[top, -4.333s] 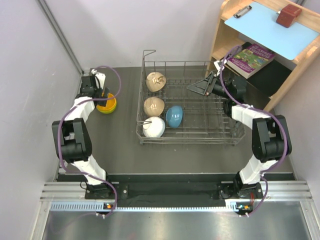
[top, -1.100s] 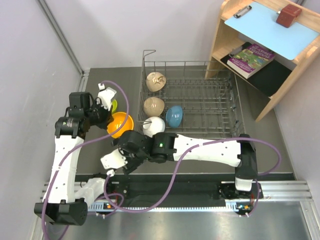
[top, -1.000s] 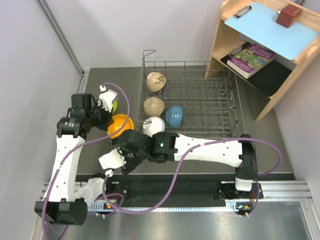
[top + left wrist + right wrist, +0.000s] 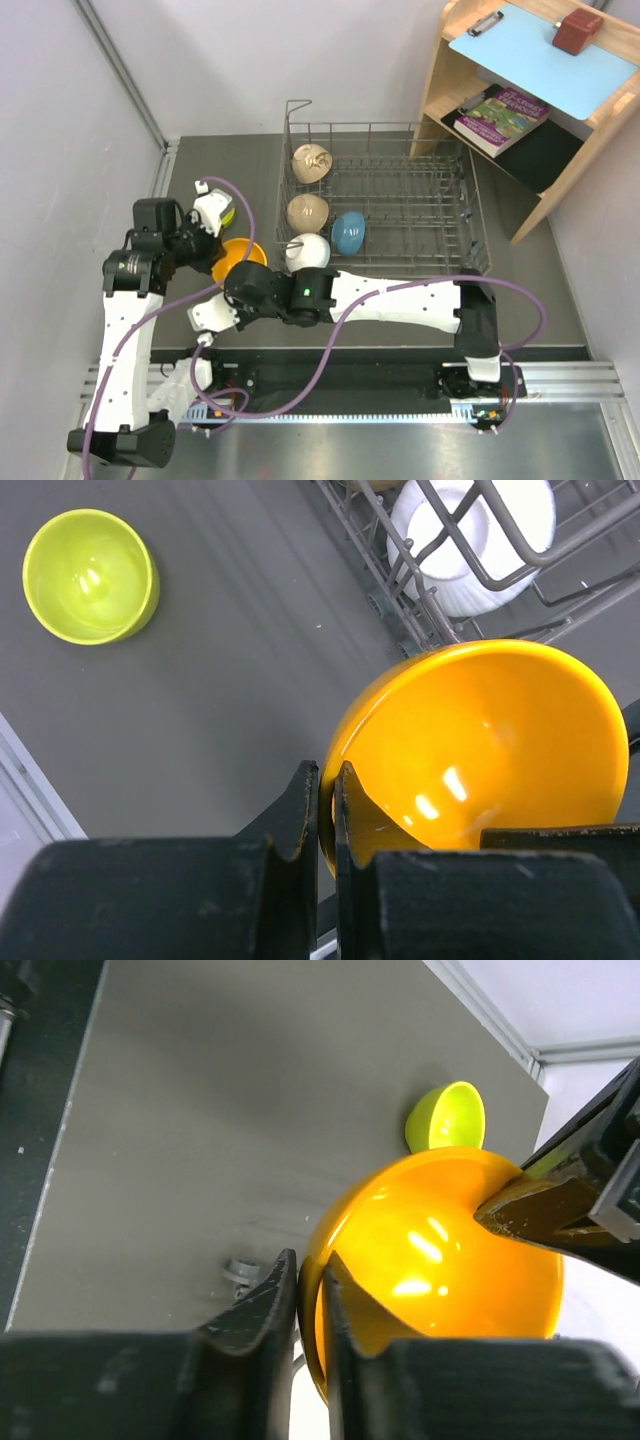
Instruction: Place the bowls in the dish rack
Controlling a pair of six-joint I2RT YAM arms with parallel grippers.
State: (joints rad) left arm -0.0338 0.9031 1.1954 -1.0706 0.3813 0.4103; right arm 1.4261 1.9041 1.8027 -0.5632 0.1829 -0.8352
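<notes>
Top external view: a dark grey matte surface (image 4: 560,290) fills the floor of a narrow bay closed in by pale, plain walls (image 4: 300,50), with a metal track (image 4: 120,70) running down the left wall's corner. At the back right stands a wooden shelf unit (image 4: 440,70). Its top carries a light-blue clipboard (image 4: 540,50) with a red-brown block (image 4: 577,30) on it, and a book (image 4: 503,118) with a purple and green cover lies on the shelf below. Along the near edge a silver rail (image 4: 350,385) holds both arm bases, and purple cables (image 4: 240,195) loop off the arms.

The dish rack (image 4: 400,128) sits on the surface toward the back, just left of the shelf unit. Four bowls stand on edge in its left part: two tan bowls (image 4: 311,162) one behind the other, the white bowl (image 4: 307,251) at the front left corner, and the blue bowl (image 4: 348,232) just right of them.

The orange bowl (image 4: 240,258) is outside the rack, just beside its front left corner, tilted so that its hollow faces up and to the right. The left tool (image 4: 322,780) is clamped on one side of its rim. The right tool (image 4: 305,1265), reaching across in front of the rack, pinches the rim on another side, one finger inside and one outside. The yellow-green bowl (image 4: 90,575) rests upright on the bare surface to the left of the rack, apart from the orange one.
</notes>
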